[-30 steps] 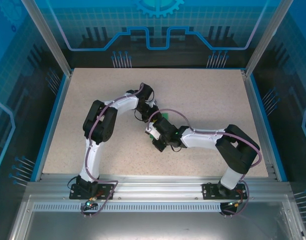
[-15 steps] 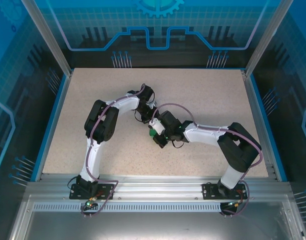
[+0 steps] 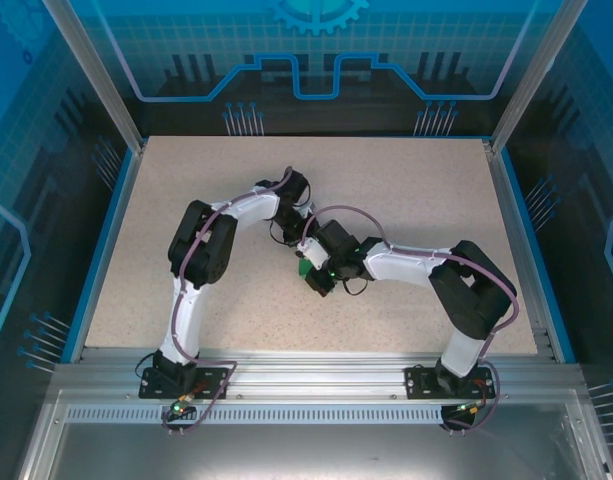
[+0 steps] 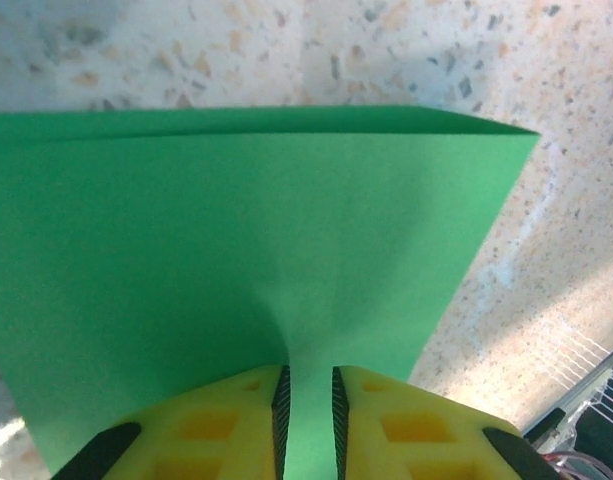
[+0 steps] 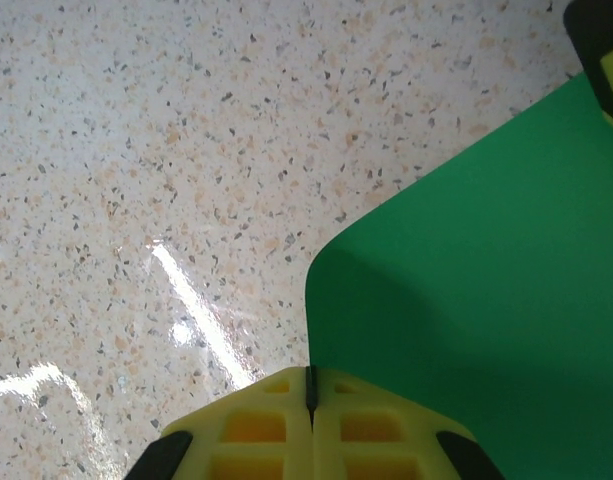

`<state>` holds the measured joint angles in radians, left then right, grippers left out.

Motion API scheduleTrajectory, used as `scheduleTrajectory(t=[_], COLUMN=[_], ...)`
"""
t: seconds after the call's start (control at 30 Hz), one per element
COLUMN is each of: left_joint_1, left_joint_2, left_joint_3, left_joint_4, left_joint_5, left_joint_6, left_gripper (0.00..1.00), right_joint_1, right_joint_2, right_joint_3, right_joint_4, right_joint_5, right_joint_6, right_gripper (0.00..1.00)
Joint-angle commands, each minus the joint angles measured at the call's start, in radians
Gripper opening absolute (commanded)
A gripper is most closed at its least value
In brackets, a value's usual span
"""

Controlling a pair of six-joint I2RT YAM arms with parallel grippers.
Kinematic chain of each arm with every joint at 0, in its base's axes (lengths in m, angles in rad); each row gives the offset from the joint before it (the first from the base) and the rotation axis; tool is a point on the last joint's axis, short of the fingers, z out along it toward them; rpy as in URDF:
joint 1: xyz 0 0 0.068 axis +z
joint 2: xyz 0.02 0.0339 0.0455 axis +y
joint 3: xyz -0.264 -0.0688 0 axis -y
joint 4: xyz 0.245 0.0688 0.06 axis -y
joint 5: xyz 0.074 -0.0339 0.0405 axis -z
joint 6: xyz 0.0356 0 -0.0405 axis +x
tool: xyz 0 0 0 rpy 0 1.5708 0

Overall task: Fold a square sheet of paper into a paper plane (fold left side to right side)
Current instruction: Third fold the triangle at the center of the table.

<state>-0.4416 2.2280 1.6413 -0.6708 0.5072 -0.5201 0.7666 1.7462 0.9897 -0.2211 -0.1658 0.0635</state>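
The square sheet of paper [image 4: 236, 250] is bright green and lies folded on the speckled table, its doubled edge on the far side. My left gripper [image 4: 309, 400] has its yellow jaws a narrow gap apart over the paper, pinching nothing. My right gripper [image 5: 309, 385] is shut, and a curled-up edge of the paper [image 5: 486, 280] runs into the seam between its jaws. In the top view both grippers meet at mid-table, where a small patch of the green paper [image 3: 303, 266] shows between the wrists. A left fingertip [image 5: 606, 60] pokes in at the paper's far corner.
The speckled tabletop [image 3: 406, 190] spreads wide on all sides, bounded by a blue rim and metal frame posts [image 3: 96, 80]. The two forearms cross close together over the paper. An aluminium rail [image 3: 316, 365] runs along the near edge.
The right wrist has turned a little in place. The left arm has hardly moved.
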Motion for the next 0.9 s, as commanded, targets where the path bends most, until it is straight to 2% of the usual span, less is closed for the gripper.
scheduleTrajectory(t=[0.0,0.2,0.4,0.87], left_joint_1=[-0.008,-0.039,-0.067,-0.068], left_joint_2=[-0.084,-0.068,-0.015,0.077], left_joint_3=[0.023,0.028,0.041,0.032], left_joint_4=[-0.035,-0.024,-0.034,-0.090], left_joint_5=[0.053,0.108,0.116,0.020], left_joint_6=[0.020,0.022,0.032,0.117], left_gripper=[0.24,0.27,0.28,0.26], right_joint_1=[-0.008,-0.009,-0.011,-0.026], right_joint_2=[0.016,0.017,0.018,-0.013], right_joint_3=[0.021,0.015,0.015,0.000], right_joint_4=[-0.029,-0.022,-0.022,-0.015], right_joint_5=[-0.009,0.000,0.000,-0.031], right_joint_6=[-0.004,0.001,0.003,0.021], right_gripper=[0.03,0.03,0.03,0.03])
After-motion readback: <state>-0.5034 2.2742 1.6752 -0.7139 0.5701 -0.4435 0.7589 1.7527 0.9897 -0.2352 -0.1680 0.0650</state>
